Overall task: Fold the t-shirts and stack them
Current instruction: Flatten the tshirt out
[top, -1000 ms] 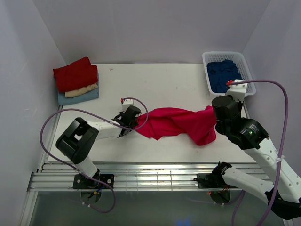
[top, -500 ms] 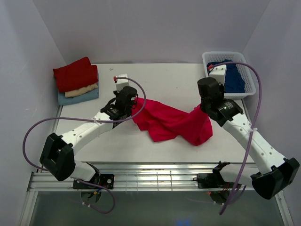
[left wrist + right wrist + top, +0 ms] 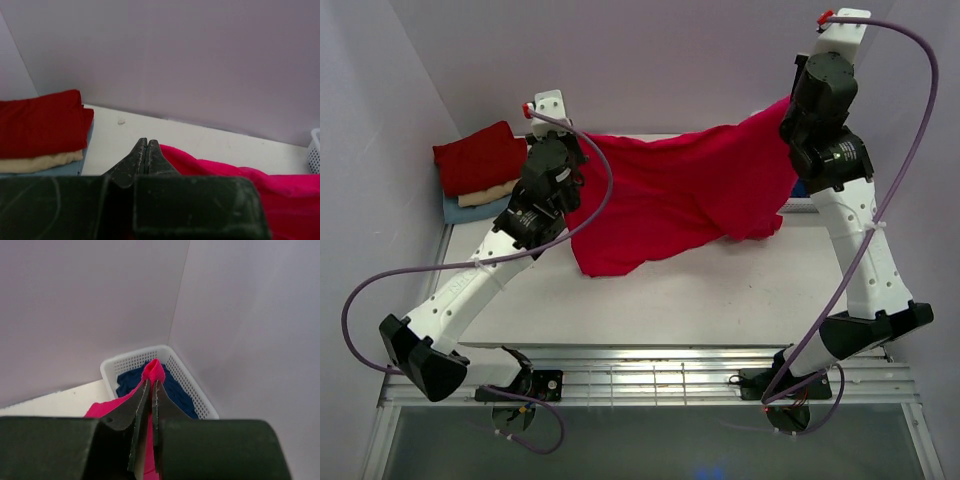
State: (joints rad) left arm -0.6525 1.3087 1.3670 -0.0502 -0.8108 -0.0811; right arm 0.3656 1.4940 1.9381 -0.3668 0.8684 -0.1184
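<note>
Okay, surface (image 3: 650,300) was white, bare along the front. The red shirt (image 3: 680,185) hung spread between both arms, well above the surface. Its top edge ran from left gripper to right gripper, higher on the right, and the hem sagged toward front-left. Could not tell whether the low point touched the surface.

The step looked like the spread-out before laying flat. To do it well:
- level the top edge and keep it taut
- lower both arms together
- let the hem land first, then draw back so the cloth lies smooth

An uneven drop would likely bunch it.

The stack (image 3: 480,170) of folded shirts sat back-left, dark red over cream over pale blue, apart from the hanging shirt. The basket (image 3: 131,362) at back right held a navy shirt (image 3: 175,390).

Left gripper (image 3: 146,145) was pinched tight at a shirt corner, cloth trailing off to its right. Right gripper (image 3: 151,382) was clamped on a fold of shirt, a red nub poking past the tips.
</note>
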